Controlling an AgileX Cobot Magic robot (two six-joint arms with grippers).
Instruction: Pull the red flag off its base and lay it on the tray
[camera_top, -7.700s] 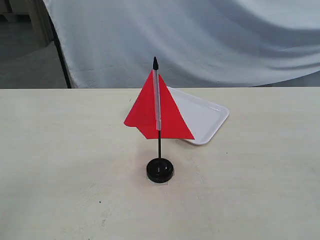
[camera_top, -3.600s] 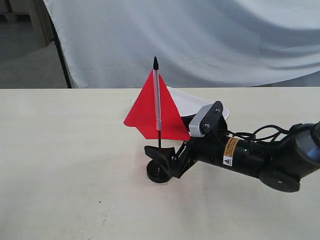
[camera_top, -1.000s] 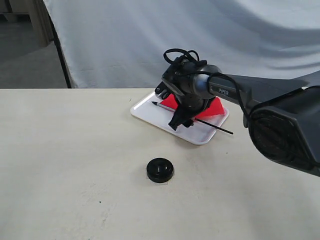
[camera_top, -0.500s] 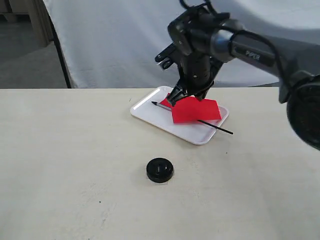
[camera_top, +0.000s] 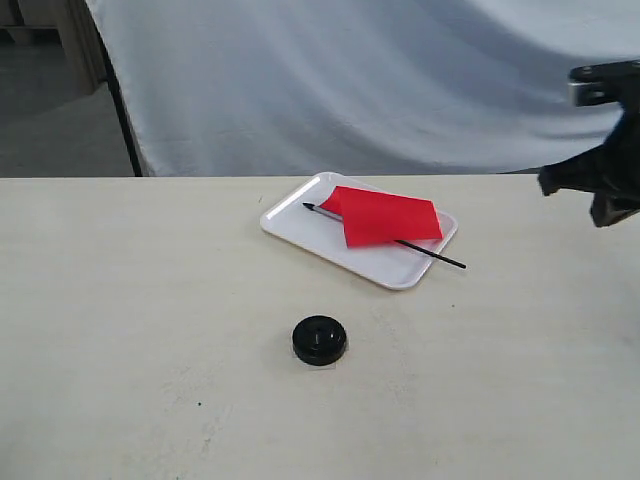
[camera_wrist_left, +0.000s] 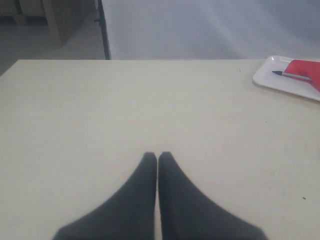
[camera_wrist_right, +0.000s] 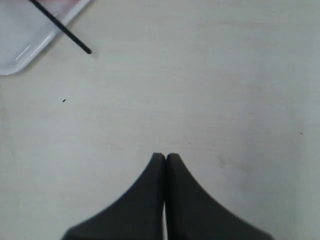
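The red flag (camera_top: 385, 215) lies flat on the white tray (camera_top: 295, 222), its black pole sticking out past the tray's right rim. The black round base (camera_top: 320, 340) stands alone on the table, nearer the front. My right gripper (camera_wrist_right: 165, 156) is shut and empty over bare table; the pole's end (camera_wrist_right: 75, 42) and a tray corner (camera_wrist_right: 22, 47) show in its view. In the exterior view the right arm (camera_top: 600, 175) is at the far right edge. My left gripper (camera_wrist_left: 158, 155) is shut and empty, far from the tray (camera_wrist_left: 280, 82) and flag (camera_wrist_left: 306, 70).
A pale wooden table (camera_top: 150, 330) carries everything. A white cloth backdrop (camera_top: 400, 80) hangs behind the table's far edge, with a dark gap and floor at the back left.
The right arm has let go of the flag, drawn away from the tray to the far right and shut its gripper. The flag stays lying on the tray.
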